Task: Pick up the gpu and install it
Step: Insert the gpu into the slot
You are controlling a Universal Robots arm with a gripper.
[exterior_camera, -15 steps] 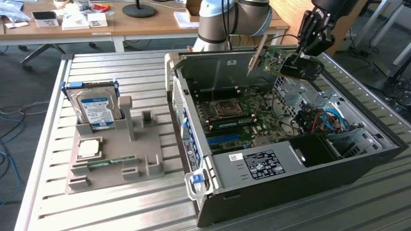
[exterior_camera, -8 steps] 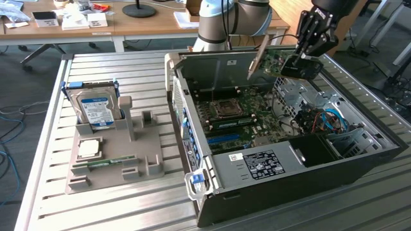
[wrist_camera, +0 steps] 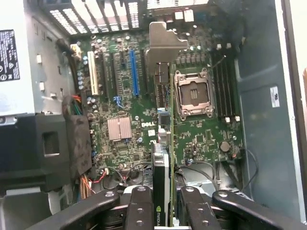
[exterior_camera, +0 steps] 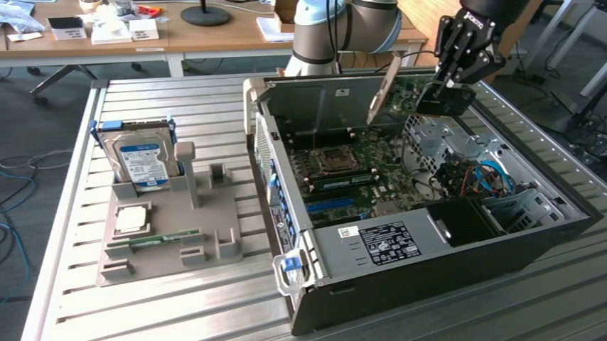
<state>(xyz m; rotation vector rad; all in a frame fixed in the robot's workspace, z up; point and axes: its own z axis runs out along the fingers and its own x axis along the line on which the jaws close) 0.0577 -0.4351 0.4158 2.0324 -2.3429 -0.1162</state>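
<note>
On the exterior view's left, a grey moulded fixture tray (exterior_camera: 161, 266) sits on the slatted metal table (exterior_camera: 190, 312). Its slots are shaped to park parts where a gripper can reach them. The silver hard drive (exterior_camera: 142, 162) with a blue-white label stands upright in a slot, a square pale processor chip (exterior_camera: 130, 219) lies flat, and the narrow green memory stick (exterior_camera: 156, 240) rests on edge nearer the camera. In the middle, the black steel PC case (exterior_camera: 427, 277) lies on its side with the panel off, so the green motherboard (exterior_camera: 365, 177) faces up for top-down insertion. It shows a square metal-framed socket (exterior_camera: 332, 160) and a long blue plastic slot (wrist_camera: 134, 72). On the exterior view's right and far side, the gripper (wrist_camera: 165, 211) hangs over the open case with its jaws closed partway on the gpu (wrist_camera: 160, 187). The black fingers (wrist_camera: 139, 211) pinch the thin card across its flat faces. The card is edge-down, likely so its connector edge can line up with a slot. It is a thin flat board with a dark cooler face, a green rim and a bent silvery metal bracket at the end towards the case's vented rear wall. The gpu is above the board, between the slot bank and the socket, and looks not yet seated.
</note>
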